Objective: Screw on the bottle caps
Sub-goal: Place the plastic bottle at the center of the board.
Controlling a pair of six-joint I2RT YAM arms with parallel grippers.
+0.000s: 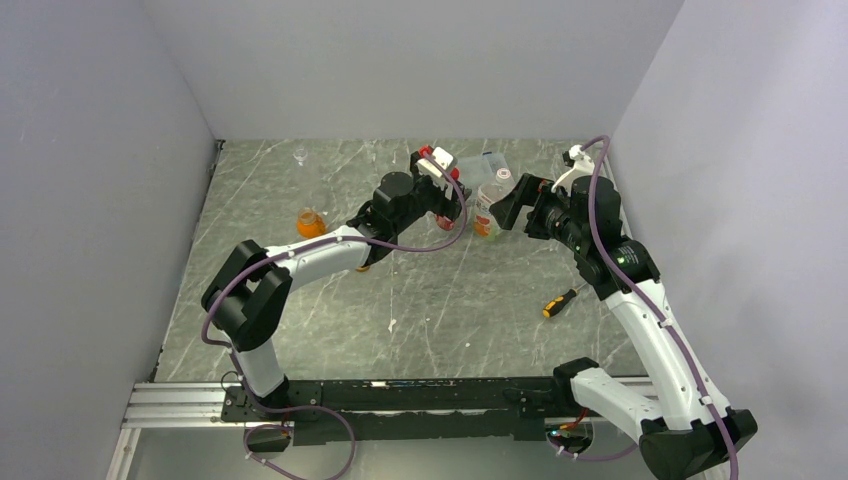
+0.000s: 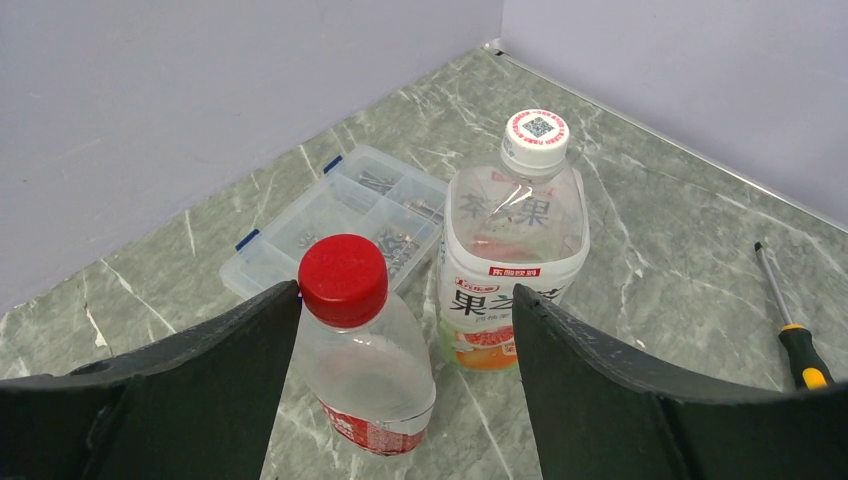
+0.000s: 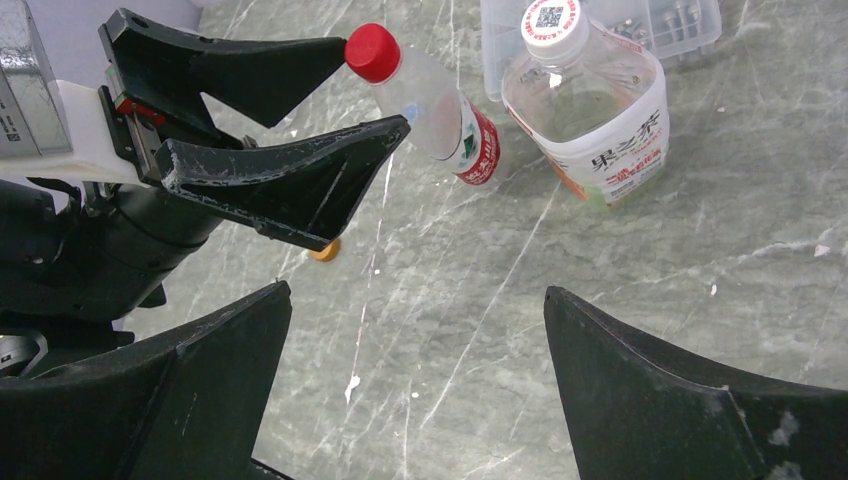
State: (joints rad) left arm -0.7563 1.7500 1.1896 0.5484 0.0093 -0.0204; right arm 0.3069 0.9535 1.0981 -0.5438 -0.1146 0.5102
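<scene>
The table (image 1: 420,320) is closed in by walls on three sides (left, far and right) and is open only at the near edge, where both arm bases sit on a rail (image 1: 180,400). The working group occupies the far right quarter. There the red-labelled bottle (image 2: 370,385) and the white-labelled bottle (image 2: 515,250) stand just beside each other, not touching, with the compartment box (image 2: 330,210) directly behind them toward the far wall. Each bottle carries a cap, the red cap (image 2: 343,280) and the white cap (image 2: 538,135); whether either is screwed fully down cannot be told. Well apart on the left stands a tall clear bottle (image 1: 311,222), orange at its base, with its open neck showing closer to the far wall. A screwdriver (image 1: 560,303) lies on the right, nearer than the bottles, and a wide stretch of bare marble runs between it and the left arm. The left arm reaches forward and inward with its elbow raised. The left gripper (image 2: 406,295) stands open with the top of the red-labelled bottle between its fingertips. One finger (image 2: 220,350) is just beside the red cap and the other is clear of the bottle by a visible gap — contact cannot be confirmed. An orange cap (image 3: 325,250) lies on the table beneath that gripper. The right arm comes in from the right-wall side, bent at the elbow. The right gripper (image 3: 416,292) is spread wide, holds nothing and faces the two bottles.
</scene>
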